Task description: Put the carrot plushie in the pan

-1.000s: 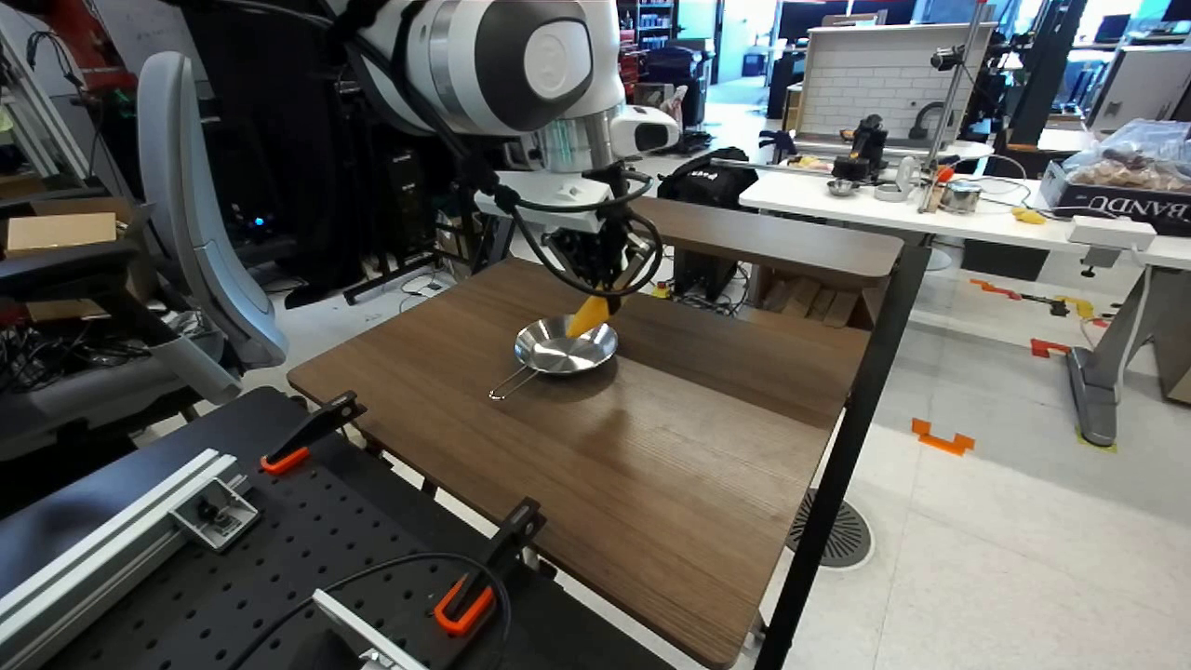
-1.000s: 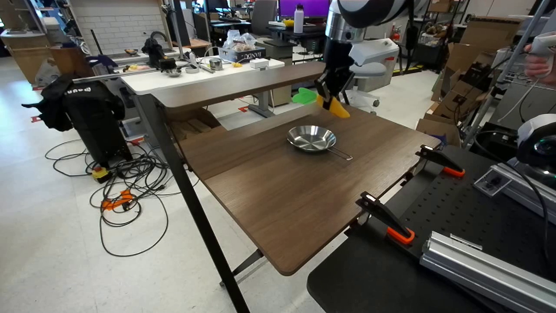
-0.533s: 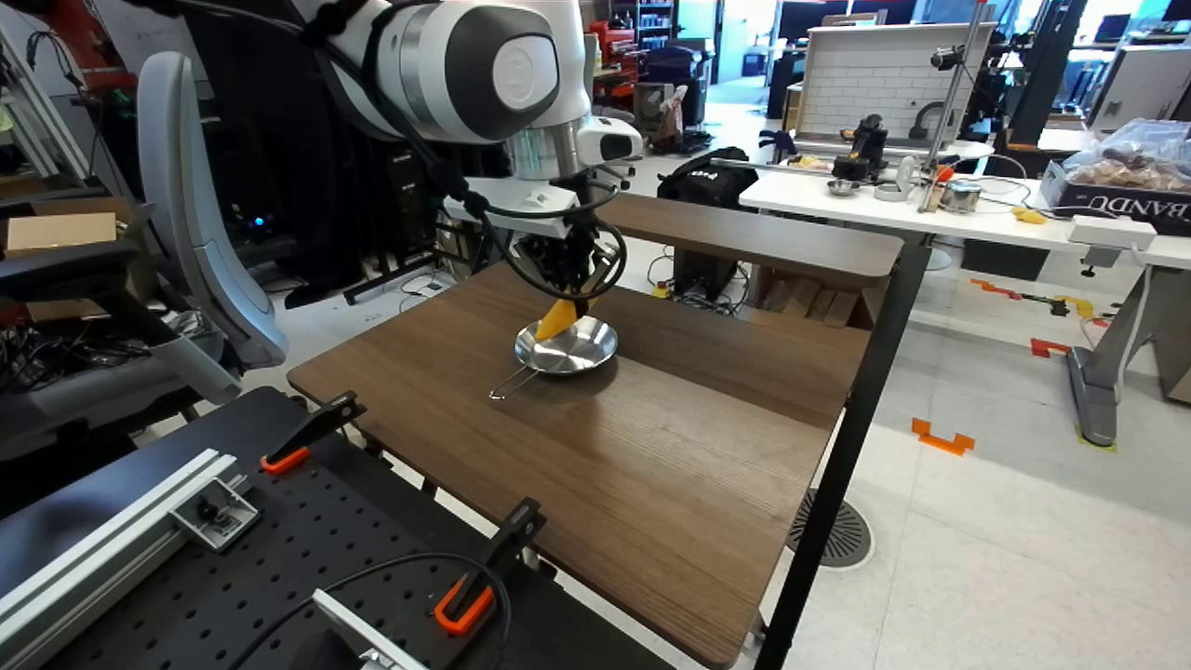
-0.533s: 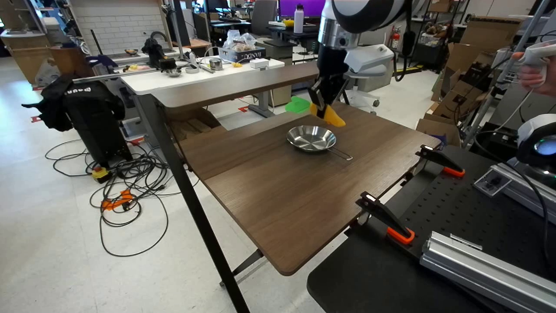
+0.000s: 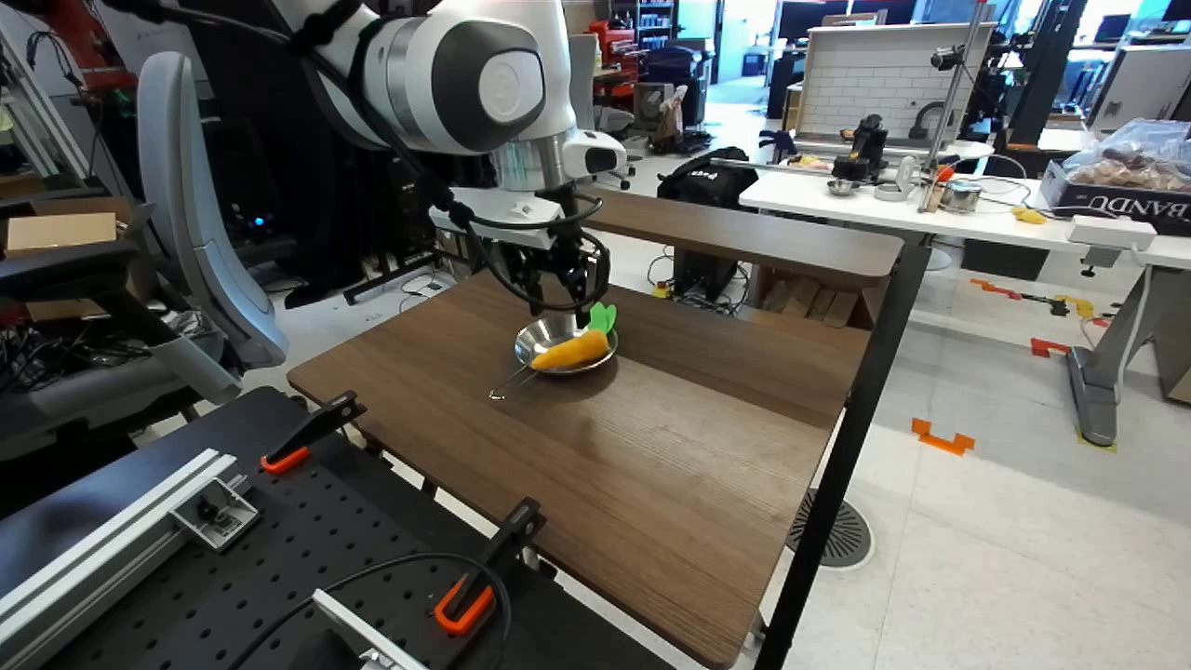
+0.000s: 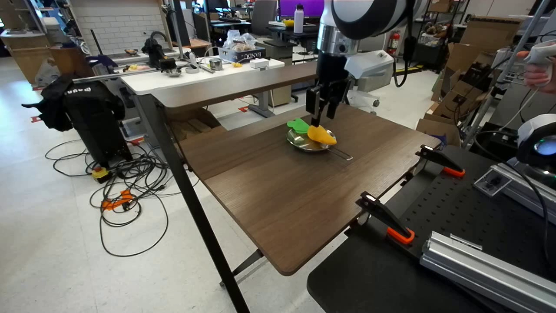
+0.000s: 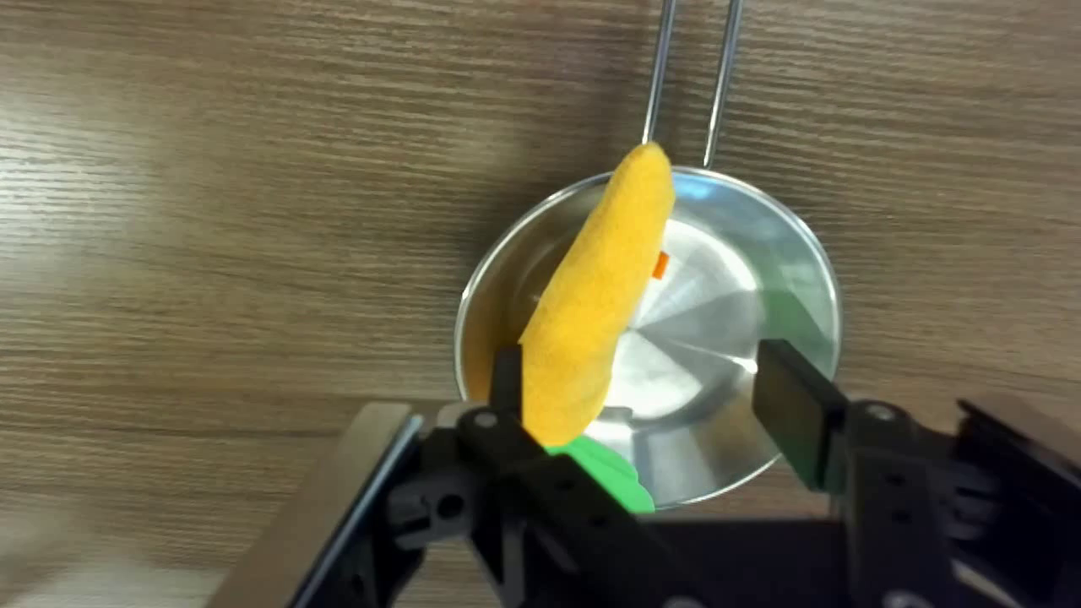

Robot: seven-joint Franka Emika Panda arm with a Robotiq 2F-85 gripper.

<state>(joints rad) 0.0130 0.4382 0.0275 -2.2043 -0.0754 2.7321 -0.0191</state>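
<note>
"Orange-yellow plush resting in bright metal: is the job finished?"

"Nearly, by the look of it. The carrot plushie (image 7: 595,295) lies in the pan (image 7: 785,253), off to one side of its middle. Its narrow tip (image 7: 650,160) covers the rim (image 7: 836,312) beside the handle (image 7: 720,84), and its green leaves (image 7: 604,469) point to the opposite side."

"And the pan itself?"

"Upright on the surface (image 6: 278,187), as both exterior views show."

"What remains, then?"

"Probably just for the gripper (image 7: 642,393) to draw clear. The placing seems done, though one moment cannot show whether the plushie lies fully settled."

"Does the gripper pinch anything?"

"Nothing. Its fingers (image 7: 790,405) stand wide apart, with bare pan metal showing between them. In the wrist view the thick end of the carrot also lies in that gap, just beside one finger and well apart from the other."

"Does the nearer finger touch it?"

"That cannot be told. In an exterior view its end (image 6: 316,121) meets the outline of the plushie, which may be contact or mere overlap."

"So how should the gripper leave?"

"Straight up would seem safest. A sideways drag could catch the carrot or the leaves and pull an end out over the rim."
</note>
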